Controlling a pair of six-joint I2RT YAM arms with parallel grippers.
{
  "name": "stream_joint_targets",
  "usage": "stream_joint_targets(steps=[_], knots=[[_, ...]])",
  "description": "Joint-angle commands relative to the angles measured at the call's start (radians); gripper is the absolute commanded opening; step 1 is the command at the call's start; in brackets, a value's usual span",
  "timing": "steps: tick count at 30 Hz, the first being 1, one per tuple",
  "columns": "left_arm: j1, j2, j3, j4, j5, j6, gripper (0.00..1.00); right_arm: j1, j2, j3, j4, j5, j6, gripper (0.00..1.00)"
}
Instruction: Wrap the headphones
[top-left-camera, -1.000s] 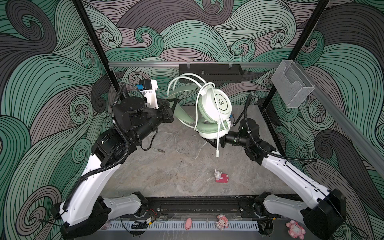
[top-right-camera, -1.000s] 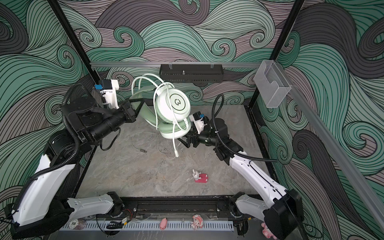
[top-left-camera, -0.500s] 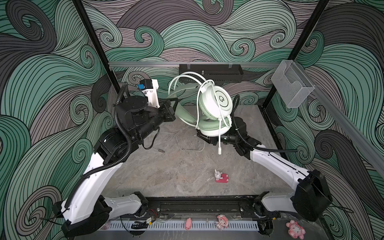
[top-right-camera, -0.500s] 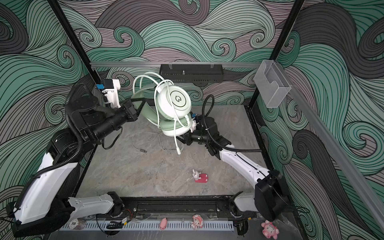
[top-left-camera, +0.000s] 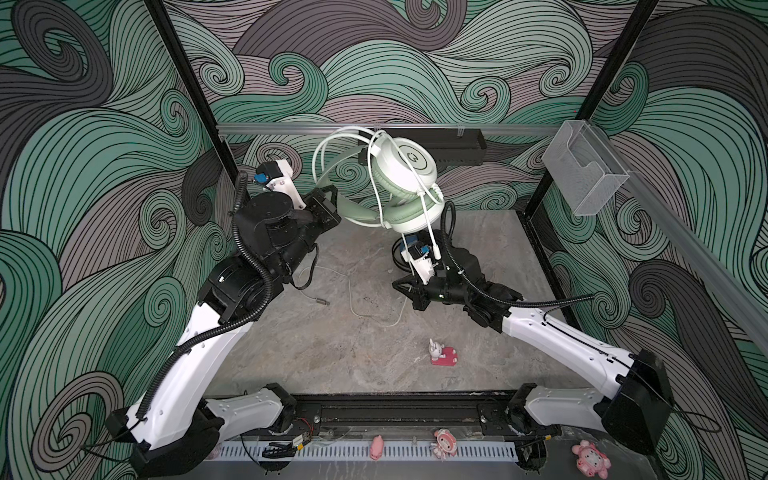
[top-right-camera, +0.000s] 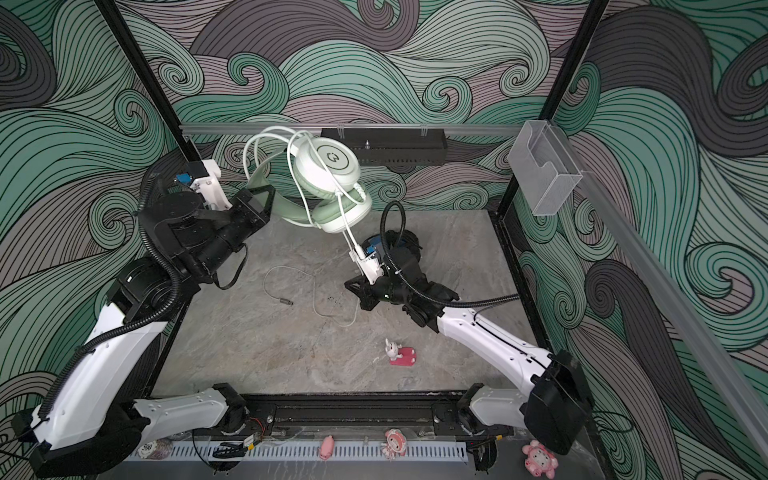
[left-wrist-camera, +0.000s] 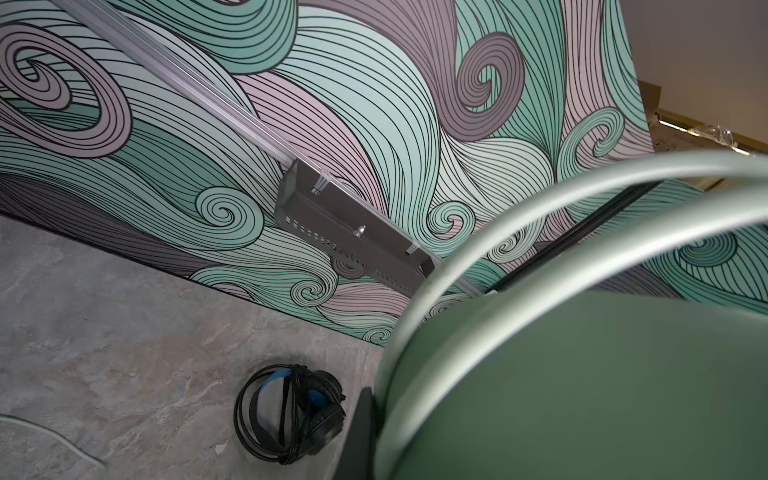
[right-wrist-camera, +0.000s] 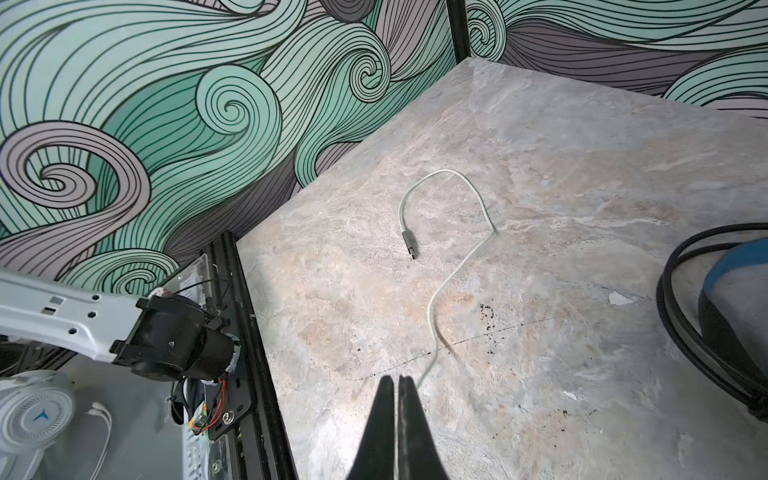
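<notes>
The mint-green headphones (top-left-camera: 405, 187) hang in the air at the back, and my left gripper (top-left-camera: 328, 205) is shut on their headband (left-wrist-camera: 582, 395). Their whitish cable (top-left-camera: 424, 220) is looped over the ear cups and drops toward the table. Its free end (right-wrist-camera: 453, 270) snakes across the table to a grey plug (top-right-camera: 286, 302). My right gripper (right-wrist-camera: 398, 380) is well above the table, shut on this cable. The black headphones (left-wrist-camera: 291, 415), cable wound round them, lie on the table behind my right arm, partly hidden in both top views (top-right-camera: 401, 241).
A small pink toy (top-left-camera: 442, 355) lies on the table in front of the right arm. A black box (top-left-camera: 449, 143) hangs on the back wall and a clear plastic holder (top-left-camera: 582, 174) on the right wall. Several small toys sit along the front rail (top-left-camera: 440, 449).
My right gripper has dropped a little from beside the ear cups and shut on the whitish cable. The left arm has shifted the green headphones slightly.
</notes>
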Motion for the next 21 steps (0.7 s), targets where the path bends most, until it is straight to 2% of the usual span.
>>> stream_joint_targets(steps=[1,6,13,18,21], knots=[[0.052,0.004,0.049,0.168,-0.013,-0.143,0.00,0.077,-0.011,0.039,-0.134,0.161,-0.098,0.00],[0.165,0.018,-0.008,0.223,0.085,-0.286,0.00,0.197,0.009,0.078,-0.223,0.267,-0.179,0.00],[0.191,0.014,-0.032,0.222,0.076,-0.272,0.00,0.321,0.032,0.131,-0.316,0.379,-0.279,0.00],[0.198,0.013,-0.071,0.200,0.023,-0.256,0.00,0.402,0.074,0.222,-0.413,0.494,-0.342,0.00],[0.202,0.025,-0.082,0.164,-0.022,-0.249,0.00,0.431,0.081,0.268,-0.445,0.524,-0.356,0.00]])
